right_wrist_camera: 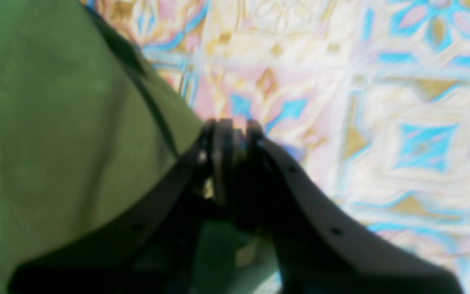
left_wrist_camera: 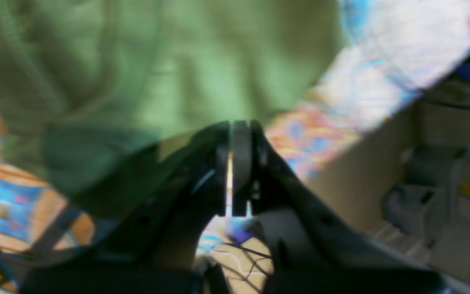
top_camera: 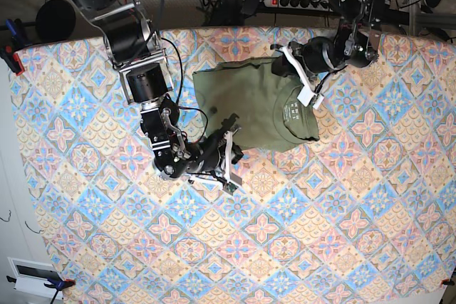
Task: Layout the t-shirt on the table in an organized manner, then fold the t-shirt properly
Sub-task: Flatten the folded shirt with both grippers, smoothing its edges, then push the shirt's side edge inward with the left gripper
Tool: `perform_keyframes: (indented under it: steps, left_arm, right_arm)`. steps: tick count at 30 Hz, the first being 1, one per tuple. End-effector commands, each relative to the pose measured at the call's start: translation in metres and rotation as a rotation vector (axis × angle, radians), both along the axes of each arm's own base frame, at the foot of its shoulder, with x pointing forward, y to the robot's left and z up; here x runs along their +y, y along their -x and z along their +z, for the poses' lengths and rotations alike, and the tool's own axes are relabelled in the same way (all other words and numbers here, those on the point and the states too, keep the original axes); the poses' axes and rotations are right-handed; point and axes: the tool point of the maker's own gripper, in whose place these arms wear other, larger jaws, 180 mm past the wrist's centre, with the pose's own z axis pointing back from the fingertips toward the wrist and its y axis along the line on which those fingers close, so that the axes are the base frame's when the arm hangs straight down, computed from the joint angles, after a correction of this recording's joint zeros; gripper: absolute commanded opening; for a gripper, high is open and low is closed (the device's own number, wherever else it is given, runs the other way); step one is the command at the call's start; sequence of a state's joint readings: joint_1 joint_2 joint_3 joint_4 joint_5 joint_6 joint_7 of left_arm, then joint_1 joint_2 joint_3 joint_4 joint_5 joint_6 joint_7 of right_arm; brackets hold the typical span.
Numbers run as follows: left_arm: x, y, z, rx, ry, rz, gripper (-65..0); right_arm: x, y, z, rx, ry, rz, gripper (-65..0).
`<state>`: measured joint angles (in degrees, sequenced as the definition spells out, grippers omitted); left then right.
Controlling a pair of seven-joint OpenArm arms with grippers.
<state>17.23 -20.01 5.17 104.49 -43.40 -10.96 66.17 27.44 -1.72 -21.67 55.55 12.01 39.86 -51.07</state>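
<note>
Your green t-shirt (top_camera: 260, 105) lay partly folded near the far side of the table (top_camera: 342, 233), with its collar label facing up. Your left gripper (left_wrist_camera: 235, 163) was squeezed tight at the shirt's far edge, and it was empty. Your right gripper (right_wrist_camera: 229, 159) was pinched closed on the shirt's near edge.

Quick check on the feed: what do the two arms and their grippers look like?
Both arms are black with black motor housings and black cables. The left gripper and right gripper have black angled fingers with flat pads. White plastic parts sit near each wrist in the base view.
</note>
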Motion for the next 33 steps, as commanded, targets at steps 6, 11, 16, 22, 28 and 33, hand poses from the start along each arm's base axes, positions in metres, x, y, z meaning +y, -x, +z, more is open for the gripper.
perform_keyframes:
  steps: [6,11,16,22,28,33]
  left_arm:
    - [0.001,-0.028,-0.016,0.002,-0.016,0.032,-65.0]
    - [0.002,-0.054,-0.021,-0.017,-0.049,0.047,-65.0]
    - [-0.002,-0.086,-0.014,-0.059,-0.063,0.055,-65.0]
    - [-0.029,-0.118,-0.009,-0.122,-0.071,-0.022,-65.0]
    - [-0.062,-0.146,-0.002,-0.186,-0.057,-0.084,-65.0]
    - [-0.084,-0.172,0.016,-0.237,-0.016,-0.074,-65.0]
  right_arm:
    - [-0.036,0.000,-0.009,-0.030,0.169,0.070,-64.3]
    - [-0.048,0.035,-0.028,0.002,0.199,0.086,-64.3]
    - [-0.093,0.048,-0.026,-0.032,0.270,0.060,-64.3]
    - [-0.123,0.071,-0.023,-0.019,0.255,-0.056,-64.3]
    - [-0.144,0.089,-0.009,-0.044,0.270,-0.128,-64.3]
    - [-0.157,0.098,0.001,-0.066,0.277,-0.172,-64.3]
